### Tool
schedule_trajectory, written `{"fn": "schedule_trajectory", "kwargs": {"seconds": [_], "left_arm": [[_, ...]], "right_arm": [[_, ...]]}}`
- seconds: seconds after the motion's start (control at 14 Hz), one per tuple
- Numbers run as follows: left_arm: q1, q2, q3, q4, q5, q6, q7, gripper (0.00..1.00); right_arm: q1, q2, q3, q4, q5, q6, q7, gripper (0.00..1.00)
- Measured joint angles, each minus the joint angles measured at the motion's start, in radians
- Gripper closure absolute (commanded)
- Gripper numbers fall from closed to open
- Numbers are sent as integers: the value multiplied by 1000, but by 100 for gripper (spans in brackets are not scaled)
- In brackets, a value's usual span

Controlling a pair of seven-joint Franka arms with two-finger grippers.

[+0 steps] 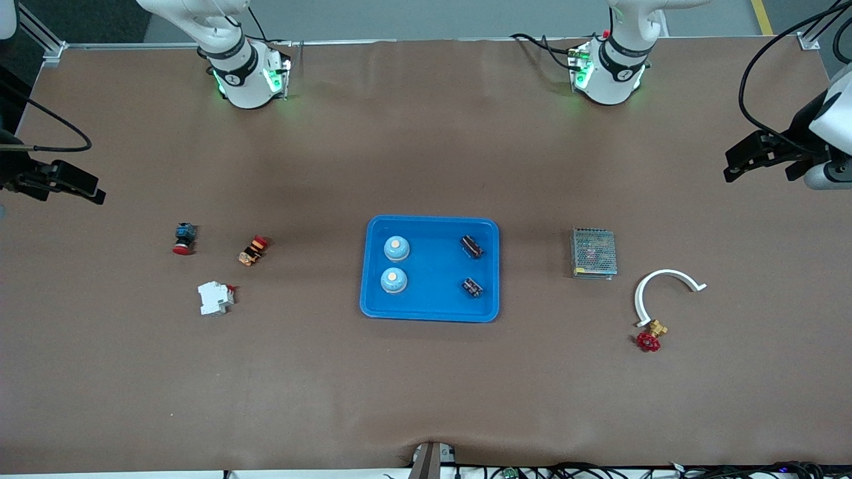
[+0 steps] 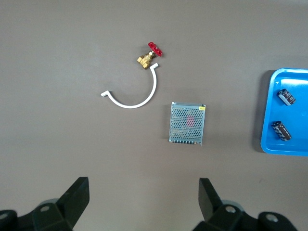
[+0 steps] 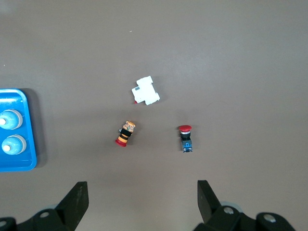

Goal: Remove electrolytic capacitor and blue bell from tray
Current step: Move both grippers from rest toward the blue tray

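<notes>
Since the blue tray point(image 1: 430, 268) sits mid-table and holds everything the task names, all places here are given from it. Inside it, two blue bells point(image 1: 396, 248) stand by the rim toward the right arm's end, and two electrolytic capacitors point(image 1: 471, 246) lie on their sides by the rim toward the left arm's end.

The bells look rigid, domed and probably slick, so a grip low across the base seems safest. The capacitors look light, hard and prone to rolling, best pinched across the barrel.

The left gripper point(image 2: 142, 198), fingers spread wide and empty, hovers over bare table off the tray's left-arm end, near a grey mesh box point(image 1: 593, 253), a white curved clip point(image 1: 661, 290) and a red-handled brass valve point(image 1: 651, 336). The right gripper point(image 3: 140, 200), likewise spread and empty, hovers off the tray's other end, near a white breaker point(image 1: 214, 297) and two red push-buttons point(image 1: 184, 238).

Nothing stands between either gripper and the tray; only the raised rim could catch a low approach.
</notes>
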Motion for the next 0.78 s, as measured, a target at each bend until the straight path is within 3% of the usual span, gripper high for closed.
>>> {"fn": "schedule_trajectory", "kwargs": {"seconds": [0.43,0.78], "left_arm": [[7,10,0,0,0,-6,0,0],[5,125,-3,-1,0,-9,-22,0]], "right_arm": [[-1,2,-2,-11,0,18,0,0],[-7,23,-5,-143,0,214,0,0]]}}
